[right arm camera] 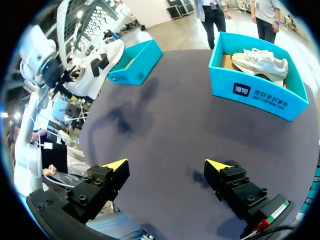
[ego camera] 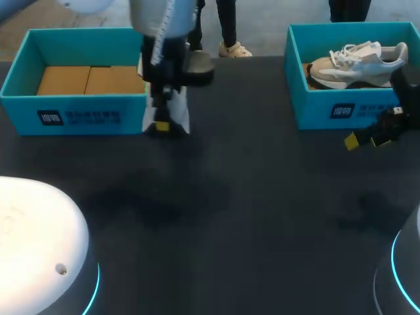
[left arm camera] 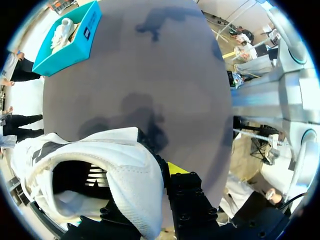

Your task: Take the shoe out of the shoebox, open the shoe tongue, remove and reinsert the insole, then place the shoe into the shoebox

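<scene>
Left tool [ego camera: 161,125] was clamped on the shoe [left arm camera: 125,165], its fingers pinching the side wall at the collar, one inside the opening and one outside. The shoe hung clear above the counter [ego camera: 249,197], just beside the near right corner of the left box [ego camera: 79,111] and outside it. That box showed only its brown cardboard floor.

Right tool [right arm camera: 166,167] was spread wide and held nothing. It hovered well above the counter, just in front of the right box [ego camera: 335,108], where a second shoe [ego camera: 357,62] lay on its side.

Handling, as judged: a light shoe. The padded upper looked soft and likely to buckle under a pinch, while the sole and heel looked stiffer. The collar or heel counter seemed the safest hold. The tongue and insole would probably be floppy and want a shallow edge grip.

Look: white textured upper, black patches on the side, dark interior showing through the open mouth.
</scene>
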`<state>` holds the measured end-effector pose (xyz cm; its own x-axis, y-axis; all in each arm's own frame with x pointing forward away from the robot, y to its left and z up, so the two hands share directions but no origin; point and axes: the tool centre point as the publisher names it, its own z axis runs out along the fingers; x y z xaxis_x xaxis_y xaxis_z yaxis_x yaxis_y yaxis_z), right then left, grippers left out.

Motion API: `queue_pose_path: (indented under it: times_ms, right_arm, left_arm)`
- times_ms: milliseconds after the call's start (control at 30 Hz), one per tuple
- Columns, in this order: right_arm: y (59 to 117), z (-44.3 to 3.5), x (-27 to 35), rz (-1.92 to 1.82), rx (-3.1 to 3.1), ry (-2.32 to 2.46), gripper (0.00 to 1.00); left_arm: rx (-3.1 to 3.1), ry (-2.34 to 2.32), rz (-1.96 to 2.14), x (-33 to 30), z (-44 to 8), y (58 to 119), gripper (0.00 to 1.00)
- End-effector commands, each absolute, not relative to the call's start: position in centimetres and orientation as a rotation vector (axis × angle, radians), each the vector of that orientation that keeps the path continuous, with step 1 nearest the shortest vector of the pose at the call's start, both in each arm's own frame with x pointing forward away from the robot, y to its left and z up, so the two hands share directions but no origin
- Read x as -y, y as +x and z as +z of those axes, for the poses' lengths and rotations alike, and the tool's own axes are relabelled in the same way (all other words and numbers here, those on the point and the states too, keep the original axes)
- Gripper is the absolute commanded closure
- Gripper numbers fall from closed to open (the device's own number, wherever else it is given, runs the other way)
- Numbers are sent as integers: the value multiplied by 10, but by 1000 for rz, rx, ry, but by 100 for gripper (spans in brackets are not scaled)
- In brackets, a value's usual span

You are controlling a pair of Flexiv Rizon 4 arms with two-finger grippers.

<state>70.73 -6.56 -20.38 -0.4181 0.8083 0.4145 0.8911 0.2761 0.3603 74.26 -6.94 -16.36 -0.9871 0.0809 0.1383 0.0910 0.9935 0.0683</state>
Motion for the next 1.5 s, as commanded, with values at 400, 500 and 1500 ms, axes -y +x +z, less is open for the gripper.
queue_pose_path:
  times_ms: [400, 500, 1500]
  right_arm:
    - [706, -204, 65, -830, 2386, -1605, 0]
    - [706, -204, 65, -830, 2386, -1605, 0]
    - [706, -204, 65, -830, 2386, -1605, 0]
  left_arm:
    - [3039, -148, 7, -24, -181, 796, 100]
    - [3052, -112, 1, -36, -183, 807, 100]
    - [3109, 238, 7, -153, -191, 919, 100]
